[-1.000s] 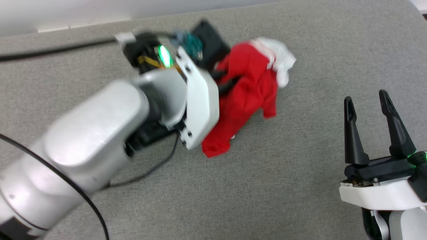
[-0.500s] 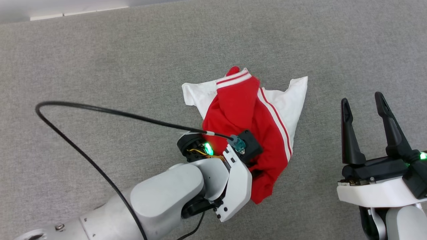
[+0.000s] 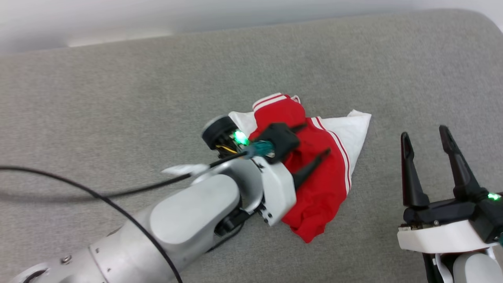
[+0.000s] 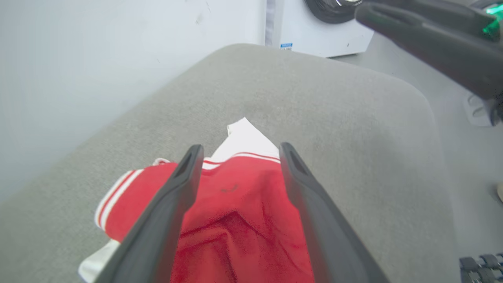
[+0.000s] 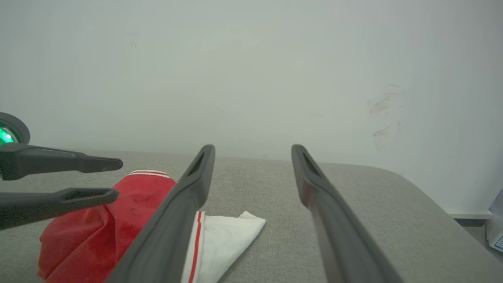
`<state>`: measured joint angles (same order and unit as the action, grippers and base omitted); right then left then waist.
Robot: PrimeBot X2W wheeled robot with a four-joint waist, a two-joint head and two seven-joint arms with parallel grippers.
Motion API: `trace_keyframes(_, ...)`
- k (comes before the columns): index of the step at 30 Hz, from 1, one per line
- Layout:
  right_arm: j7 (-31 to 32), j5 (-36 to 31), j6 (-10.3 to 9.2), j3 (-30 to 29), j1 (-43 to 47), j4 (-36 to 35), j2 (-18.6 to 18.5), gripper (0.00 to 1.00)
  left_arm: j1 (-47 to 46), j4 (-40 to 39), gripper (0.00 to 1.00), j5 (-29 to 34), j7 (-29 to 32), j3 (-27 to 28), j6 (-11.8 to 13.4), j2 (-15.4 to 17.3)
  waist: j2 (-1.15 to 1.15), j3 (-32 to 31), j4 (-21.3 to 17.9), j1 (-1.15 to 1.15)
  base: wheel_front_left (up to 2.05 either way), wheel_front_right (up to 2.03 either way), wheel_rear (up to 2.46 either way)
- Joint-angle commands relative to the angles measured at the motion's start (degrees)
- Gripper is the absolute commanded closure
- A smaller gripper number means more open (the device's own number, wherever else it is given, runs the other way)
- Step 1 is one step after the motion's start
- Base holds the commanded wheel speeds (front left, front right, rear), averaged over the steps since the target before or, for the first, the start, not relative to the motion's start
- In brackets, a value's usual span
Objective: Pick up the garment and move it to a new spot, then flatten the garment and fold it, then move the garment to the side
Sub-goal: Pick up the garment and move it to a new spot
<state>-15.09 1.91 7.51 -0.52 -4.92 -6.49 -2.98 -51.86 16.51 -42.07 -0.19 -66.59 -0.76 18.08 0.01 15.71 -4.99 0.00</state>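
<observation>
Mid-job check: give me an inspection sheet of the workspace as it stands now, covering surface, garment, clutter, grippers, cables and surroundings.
Surface: grey fabric-covered surface, with a rounded far right corner.
Job's things: garment, red with white sleeves and striped trim, lying on the surface in a crumpled heap, not flattened or folded; print hidden.
Clutter: nothing seen.
Grippers: left gripper open over the garment, nothing between its fingers; right gripper open and empty, to the garment's right, apart from it.
Cables: black cable runs from the left wrist off the head view's left edge.
Surroundings: pale wall behind the surface; white unit beyond its corner.
</observation>
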Motion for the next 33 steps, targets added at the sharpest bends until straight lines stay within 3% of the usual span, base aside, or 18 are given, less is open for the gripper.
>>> trace_keyframes(1,-0.1,-0.2,-0.04,0.0,0.7,0.4,0.2,0.0,0.9,-0.3,0.0,0.6,-1.8,0.8,1.3,0.6,-0.01,-1.3,1.0,0.0,0.0,0.0,0.0)
trace_keyframes(9,-0.1,-0.8,-0.04,-0.2,2.5,1.1,0.2,0.0,7.0,-0.2,0.0,2.6,-13.5,8.1,12.7,3.9,-0.01,-4.7,3.1,0.0,0.0,0.0,0.0)
trace_keyframes(14,-0.1,-0.8,-0.04,-0.7,3.6,1.3,0.2,0.0,13.4,-2.1,0.0,4.3,-15.0,15.5,18.7,6.1,-0.01,-6.1,4.2,0.0,0.0,0.0,0.0)
trace_keyframes(19,-0.1,-0.9,-0.04,-0.9,3.8,1.2,0.2,0.0,23.3,-9.1,0.0,8.8,-15.0,27.8,23.1,6.5,-0.01,-6.9,4.7,0.0,0.0,0.0,0.0)
trace_keyframes(23,-0.1,-0.6,-0.04,-1.0,4.5,1.3,0.2,0.0,31.5,-12.9,0.0,13.9,-15.1,36.3,24.1,5.8,-0.01,-7.6,5.0,0.0,0.0,0.0,0.0)
trace_keyframes(28,-0.1,-0.2,-0.04,-1.3,5.3,1.6,0.2,0.0,40.3,-16.0,0.0,19.5,-15.0,44.1,23.5,2.9,-0.01,-8.7,5.3,0.0,0.0,0.0,0.0)
trace_keyframes(31,-0.1,0.7,-0.04,-1.5,5.8,2.1,0.2,0.0,44.4,-16.9,0.0,22.4,-15.0,47.3,22.5,0.7,-0.01,-9.3,5.4,0.0,0.0,0.0,0.0)
trace_keyframes(33,-0.1,2.0,-0.04,-1.5,6.4,2.6,0.2,0.0,48.7,-17.3,0.0,25.4,-15.0,50.7,20.5,-2.3,-0.01,-10.0,5.4,0.0,0.0,0.0,0.0)
